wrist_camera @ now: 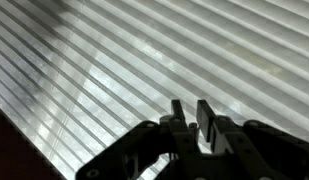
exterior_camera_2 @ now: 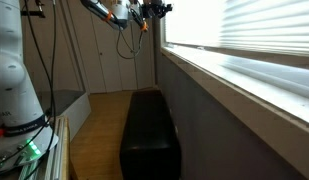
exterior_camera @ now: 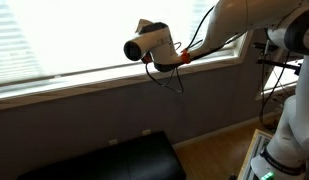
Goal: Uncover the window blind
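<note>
The window blind (exterior_camera: 54,40) is a wide set of pale horizontal slats over a bright window, seen in both exterior views (exterior_camera_2: 264,35). It fills the wrist view (wrist_camera: 114,60). My gripper (wrist_camera: 192,112) points straight at the slats, its two dark fingers almost together with only a narrow gap. I see nothing between them. In the exterior views the gripper (exterior_camera: 134,48) (exterior_camera_2: 164,8) is held high, close in front of the blind. I cannot tell whether it touches the slats.
A dark grey wall (exterior_camera: 94,110) runs below the sill. A black bench (exterior_camera: 124,160) (exterior_camera_2: 151,125) stands on the wood floor against it. Cables (exterior_camera: 169,75) hang from the wrist. The white robot base (exterior_camera_2: 14,147) stands beside the bench.
</note>
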You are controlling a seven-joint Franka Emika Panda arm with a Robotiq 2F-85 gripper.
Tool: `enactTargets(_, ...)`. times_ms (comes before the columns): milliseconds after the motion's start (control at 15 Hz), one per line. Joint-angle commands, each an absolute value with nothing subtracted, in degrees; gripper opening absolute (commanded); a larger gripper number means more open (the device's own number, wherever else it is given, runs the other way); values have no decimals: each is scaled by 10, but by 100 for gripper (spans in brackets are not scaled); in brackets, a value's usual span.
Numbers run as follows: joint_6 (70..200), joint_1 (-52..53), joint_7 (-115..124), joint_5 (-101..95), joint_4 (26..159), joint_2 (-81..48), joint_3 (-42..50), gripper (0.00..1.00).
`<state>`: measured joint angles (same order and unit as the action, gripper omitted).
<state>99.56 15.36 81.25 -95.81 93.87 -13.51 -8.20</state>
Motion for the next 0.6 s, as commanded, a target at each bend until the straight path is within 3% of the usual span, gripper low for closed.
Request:
enactTargets(0, 975, 146, 846, -967, 927, -167, -88, 55)
enactTargets(400, 978, 146, 842, -951, 926, -177, -94, 95)
enactTargets(533, 980, 147, 834, -946, 927, -174, -97, 100)
